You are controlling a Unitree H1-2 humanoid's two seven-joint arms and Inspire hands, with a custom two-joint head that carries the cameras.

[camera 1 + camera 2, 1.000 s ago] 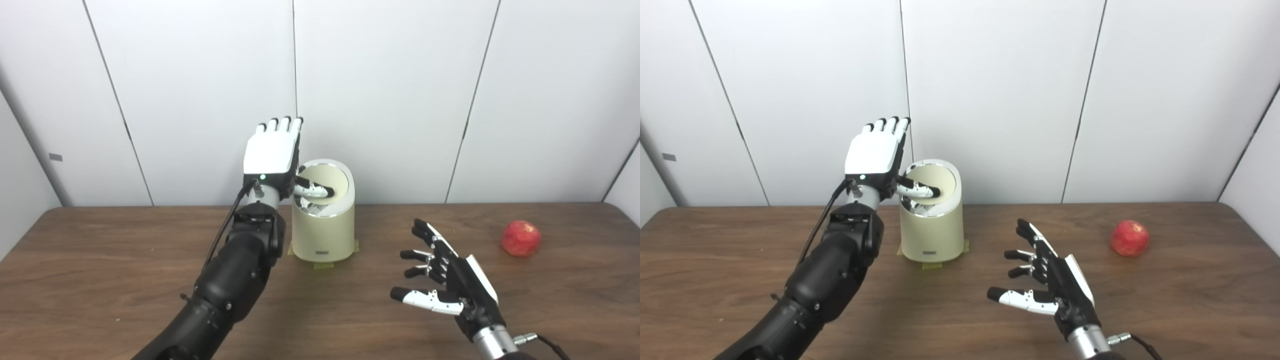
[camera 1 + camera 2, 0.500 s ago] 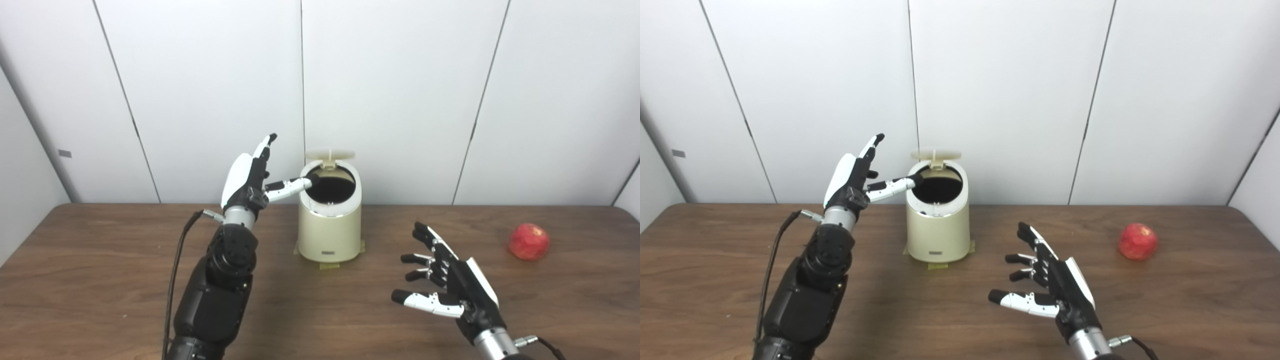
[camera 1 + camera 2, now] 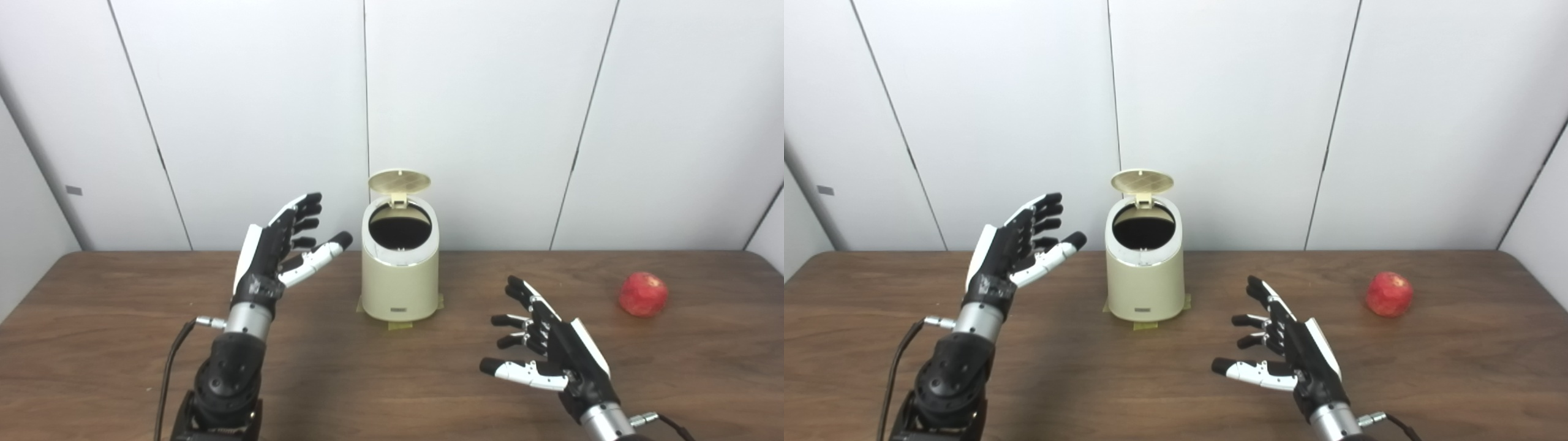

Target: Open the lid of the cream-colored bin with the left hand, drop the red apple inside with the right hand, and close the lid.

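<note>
Hovering left of the bin (image 3: 399,275): left hand (image 3: 275,251), fingers spread, holding nothing. Bin on the table (image 3: 122,343), lid (image 3: 399,181) standing up. Right hand (image 3: 551,361) spread, empty, near front. Apple (image 3: 642,294) far right, well apart.

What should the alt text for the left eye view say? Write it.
A cream-colored bin stands open on a wooden table, lid raised. Both the left hand and the right hand hover open and empty; a red apple lies far right.
</note>
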